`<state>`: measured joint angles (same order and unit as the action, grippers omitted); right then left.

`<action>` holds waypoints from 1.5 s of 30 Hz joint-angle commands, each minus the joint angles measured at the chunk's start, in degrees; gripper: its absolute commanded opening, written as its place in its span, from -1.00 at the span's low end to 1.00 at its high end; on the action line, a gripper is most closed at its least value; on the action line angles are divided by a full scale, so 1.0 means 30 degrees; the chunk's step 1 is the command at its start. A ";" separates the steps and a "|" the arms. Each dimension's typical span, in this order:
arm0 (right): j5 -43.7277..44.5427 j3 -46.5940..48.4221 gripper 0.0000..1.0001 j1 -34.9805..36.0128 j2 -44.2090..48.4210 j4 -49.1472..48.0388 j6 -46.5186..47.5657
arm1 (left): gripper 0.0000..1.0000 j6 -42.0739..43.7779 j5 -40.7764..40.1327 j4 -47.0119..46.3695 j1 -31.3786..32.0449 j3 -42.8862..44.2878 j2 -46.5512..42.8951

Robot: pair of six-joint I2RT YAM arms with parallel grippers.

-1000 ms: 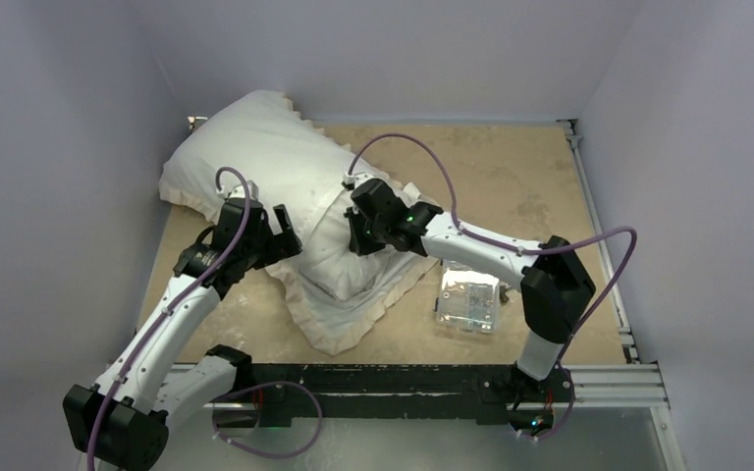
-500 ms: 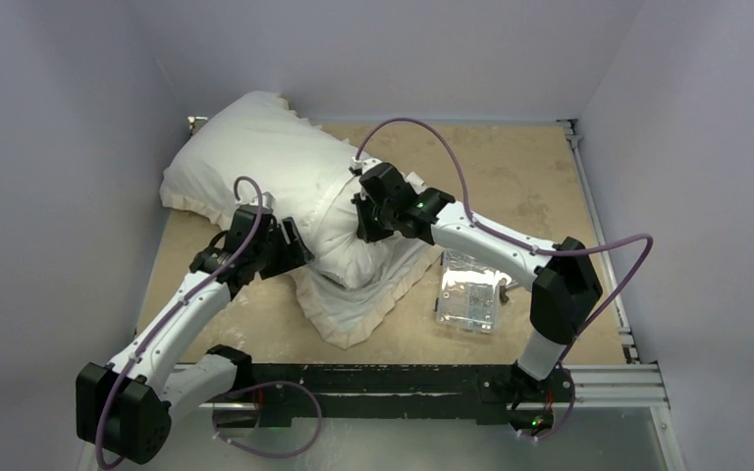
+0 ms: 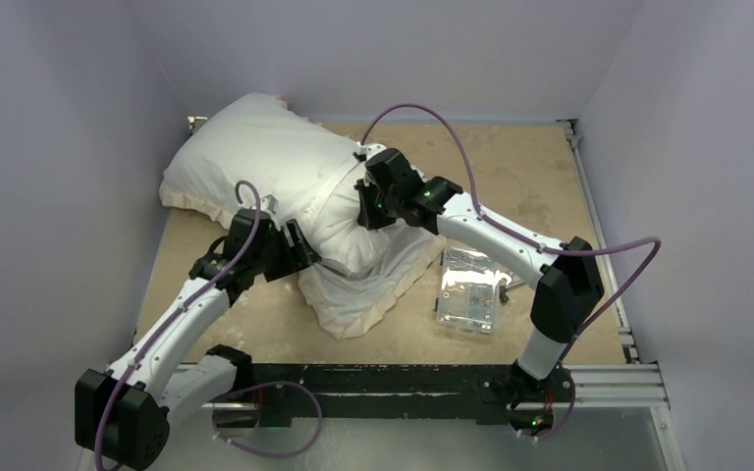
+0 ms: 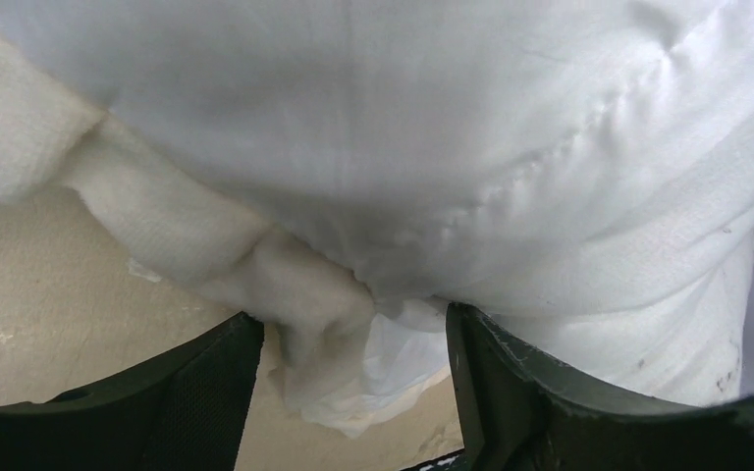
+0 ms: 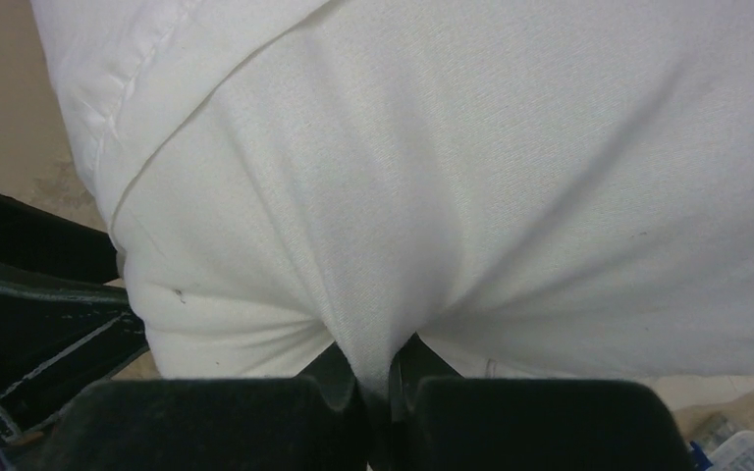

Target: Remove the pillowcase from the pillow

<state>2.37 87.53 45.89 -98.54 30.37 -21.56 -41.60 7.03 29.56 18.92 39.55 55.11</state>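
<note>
Where 1 pillowcase (image 3: 255, 157) lies at approx 11 o'clock on the desk (image 3: 511, 177), white side up w/ cream frill (image 3: 353, 319) round its edge, 1 white pillow (image 5: 471, 196) bulges from its open end toward 5 o'clock. Of 2 claws, R claw (image 5: 378, 378) is pinched together on a fold of the pillow. L claw (image 4: 353, 343) has jaws apart w/ bunched frill btwn them; can't tell if it grips. 1 clear plastic box (image 3: 468, 289) sits at 4 o'clock, near the frill. Desk is tan, scuffed. Pale grey walls (image 3: 403, 49) on 3 sides.
</note>
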 commanded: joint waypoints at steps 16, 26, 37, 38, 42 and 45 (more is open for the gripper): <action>-0.2315 0.1031 -1.00 -0.0718 0.4732 -0.0430 -0.0167 | -1.00 -0.4094 -0.8352 -0.2917 0.0026 -0.0383 0.3890; -0.3366 0.1379 -1.00 -0.1885 0.9404 0.0101 0.0620 | -1.00 -0.6359 -1.3003 -0.3358 -0.0405 0.0939 0.6337; -1.0197 -0.3699 -1.00 -0.1975 1.1811 -0.0503 0.1502 | -1.00 -0.3222 -0.8663 -0.4956 -0.3405 0.6317 1.1747; -1.0726 -0.4692 -1.00 -0.1960 1.1647 -0.1106 0.1295 | -1.00 -0.2876 -0.8351 -0.5037 -0.3405 0.6634 1.2116; -1.4183 -0.7889 -1.00 -0.1609 1.0237 -0.4422 -0.0512 | -0.84 -0.1545 -0.7434 -0.5538 -0.3405 0.7572 1.2476; -1.3917 -0.8355 -1.00 -0.0210 0.9016 -0.5719 -0.0795 | -0.65 -0.0556 -0.6911 -0.5371 -0.3405 0.8317 1.2252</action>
<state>-30.72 63.57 41.10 -68.84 24.75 -20.62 -48.82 -13.56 16.01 10.37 59.29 92.82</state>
